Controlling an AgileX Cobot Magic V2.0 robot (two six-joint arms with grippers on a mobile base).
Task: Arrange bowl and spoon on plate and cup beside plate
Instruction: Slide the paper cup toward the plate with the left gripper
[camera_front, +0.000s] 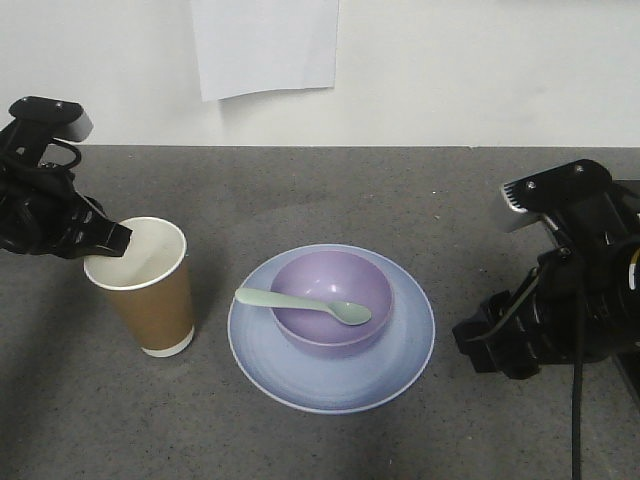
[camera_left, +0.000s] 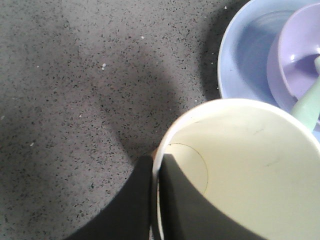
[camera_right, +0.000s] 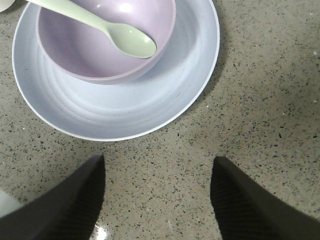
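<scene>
The pale blue plate (camera_front: 395, 355) lies at the table's centre with the lavender bowl (camera_front: 332, 300) on it. A mint-green spoon (camera_front: 305, 303) rests across the bowl, its scoop to the right. The brown paper cup (camera_front: 150, 290) stands upright just left of the plate. My left gripper (camera_front: 108, 243) is shut on the cup's left rim, one finger inside and one outside (camera_left: 156, 165). My right gripper (camera_front: 482, 335) hovers open to the right of the plate, nothing between its fingers (camera_right: 157, 167). In the right wrist view the plate (camera_right: 165, 95), bowl (camera_right: 75, 45) and spoon (camera_right: 120, 35) lie ahead.
The table is a dark grey speckled surface (camera_front: 400, 195) meeting a white wall at the back. A white sheet of paper (camera_front: 265, 45) hangs on the wall. The right arm's cable (camera_front: 578, 390) runs down at the right edge.
</scene>
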